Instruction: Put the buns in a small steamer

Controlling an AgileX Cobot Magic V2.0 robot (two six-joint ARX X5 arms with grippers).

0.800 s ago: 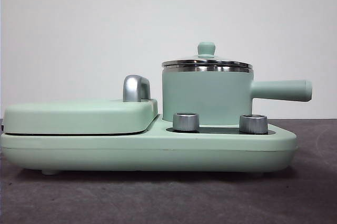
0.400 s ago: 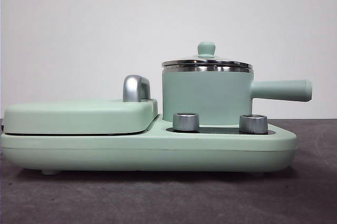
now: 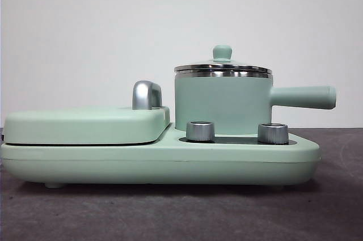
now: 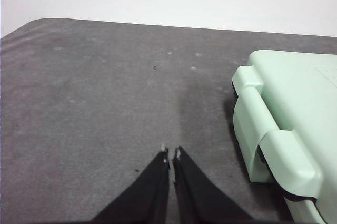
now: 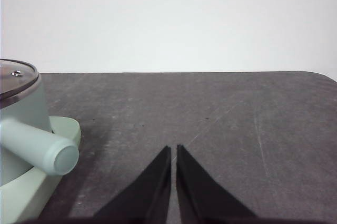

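The small steamer (image 3: 222, 102) is a mint-green pot with a steel rim, a lid with a green knob (image 3: 222, 52) and a long side handle (image 3: 303, 97). It stands on the right of a mint-green cooker base (image 3: 159, 164). It also shows in the right wrist view (image 5: 18, 118). Both buns are out of view. My left gripper (image 4: 171, 153) is shut and empty above the dark table, beside the griddle's end. My right gripper (image 5: 172, 149) is shut and empty above the table, beside the steamer's handle (image 5: 39, 147).
A flat hinged griddle (image 3: 85, 125) with a chrome handle is closed on the base's left; it also shows in the left wrist view (image 4: 295, 118). Two chrome knobs (image 3: 200, 130) sit in front of the pot. A white wall stands behind.
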